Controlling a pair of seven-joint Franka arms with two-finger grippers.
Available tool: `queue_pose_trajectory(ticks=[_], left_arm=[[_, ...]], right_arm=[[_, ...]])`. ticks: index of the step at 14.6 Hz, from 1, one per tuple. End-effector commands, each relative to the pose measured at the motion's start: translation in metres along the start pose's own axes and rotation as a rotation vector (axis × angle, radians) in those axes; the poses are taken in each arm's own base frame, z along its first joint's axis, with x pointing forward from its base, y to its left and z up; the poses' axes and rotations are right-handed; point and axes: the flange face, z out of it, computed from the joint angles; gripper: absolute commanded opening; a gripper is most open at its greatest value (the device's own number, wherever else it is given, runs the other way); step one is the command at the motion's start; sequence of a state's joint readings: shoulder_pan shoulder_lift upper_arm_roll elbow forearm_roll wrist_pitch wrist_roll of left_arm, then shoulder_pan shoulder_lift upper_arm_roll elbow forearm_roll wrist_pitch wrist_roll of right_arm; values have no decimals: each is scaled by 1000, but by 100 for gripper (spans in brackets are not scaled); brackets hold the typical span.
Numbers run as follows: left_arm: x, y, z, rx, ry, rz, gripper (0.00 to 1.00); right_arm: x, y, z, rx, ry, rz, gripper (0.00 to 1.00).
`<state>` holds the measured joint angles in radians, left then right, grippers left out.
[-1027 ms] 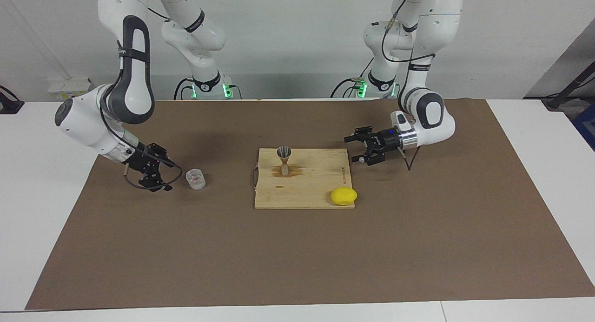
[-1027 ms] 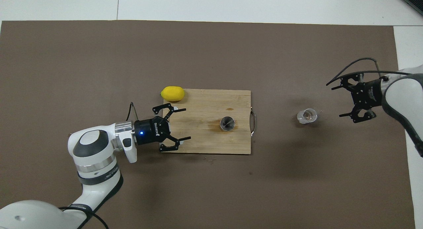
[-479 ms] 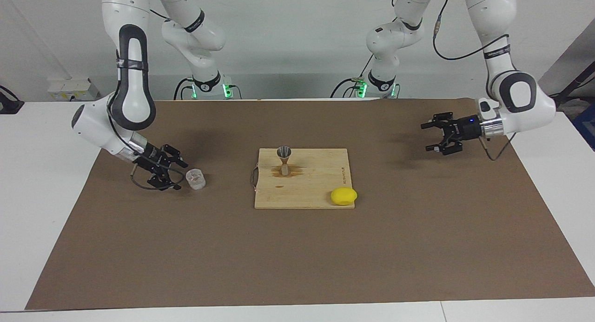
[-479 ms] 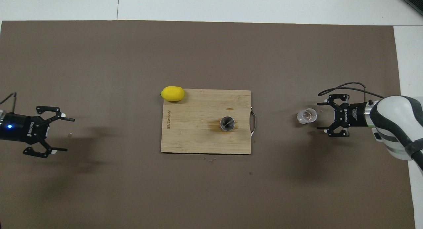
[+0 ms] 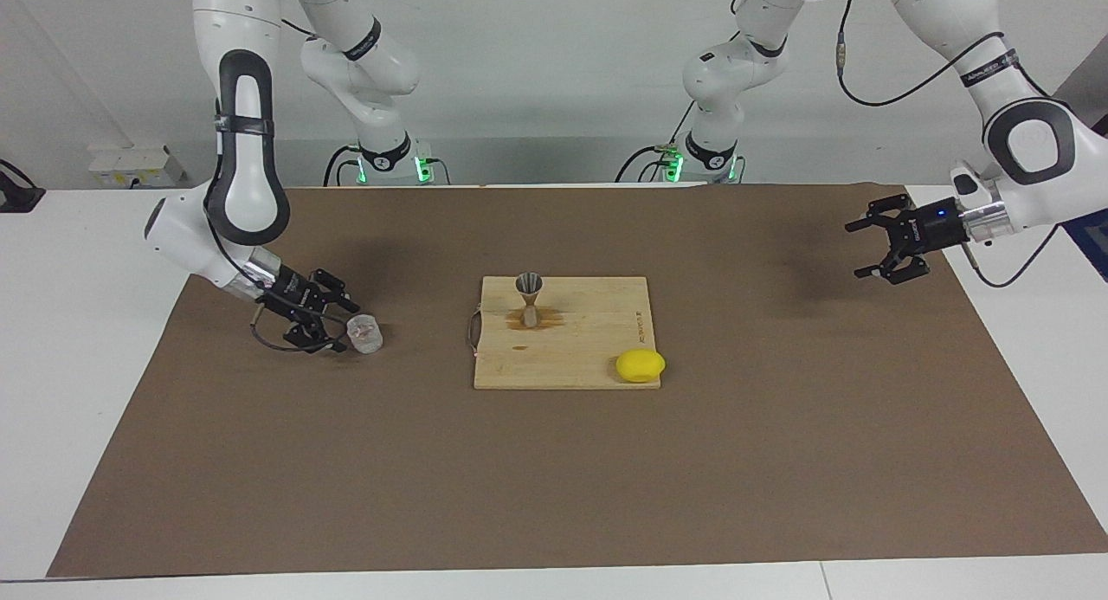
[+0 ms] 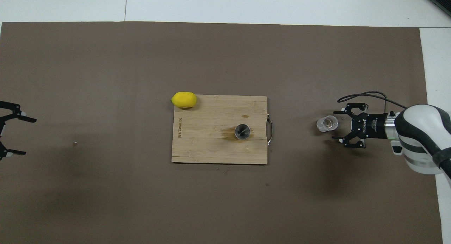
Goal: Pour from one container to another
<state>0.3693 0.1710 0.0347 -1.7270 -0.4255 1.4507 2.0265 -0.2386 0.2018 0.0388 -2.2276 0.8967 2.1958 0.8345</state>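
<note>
Right gripper [image 5: 342, 325] sits low at the clear cup [image 5: 364, 334], fingers spread to either side of it; I can't tell whether they touch it yet. My left gripper [image 5: 874, 248] is drawing back with its jaws wide, raised over the edge of the brown mat [image 5: 554, 479] at the left arm's end of the table.

That mat covers most of the white table [image 5: 61, 340], with a bare white strip showing along the edges. A plain pale wall [image 5: 537, 80] runs by the arm bases, and green lights glow at both bases. A small white box [image 5: 130, 163] sits on the table near the wall at the right arm's end.

Mid-mat lies a wooden cutting board [image 5: 597, 336] with a wire handle on the edge facing the cup. On it the metal jigger [image 5: 529, 299] stands upright, on a darker stain in the wood. A yellow lemon [image 5: 640, 365] rests at the board's corner farthest from the robots, toward the left arm's end. The cup stands on the mat well apart from the board, toward the right arm's end; only open mat lies between them.
</note>
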Motion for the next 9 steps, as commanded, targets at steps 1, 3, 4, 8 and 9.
queue_pose_trajectory(ticks=[1,3,4,8,9], left_arm=[[42,10,-35,13,-166,-76,100],[71,18,-52,51,-253,-119,100],[88,22,-56,67,-296,-181,100],[138,24,-62,146,-407,-433,100],[142,24,-62,159,-425,-462,100]], right_arm=[[-1,5,4,29,-17,-6,90],[-7,8,14,32,-18,-4,90],[-10,9,18,42,-22,2,90],[-8,12,20,52,-23,-7,87],[-7,11,19,53,-24,-12,83]])
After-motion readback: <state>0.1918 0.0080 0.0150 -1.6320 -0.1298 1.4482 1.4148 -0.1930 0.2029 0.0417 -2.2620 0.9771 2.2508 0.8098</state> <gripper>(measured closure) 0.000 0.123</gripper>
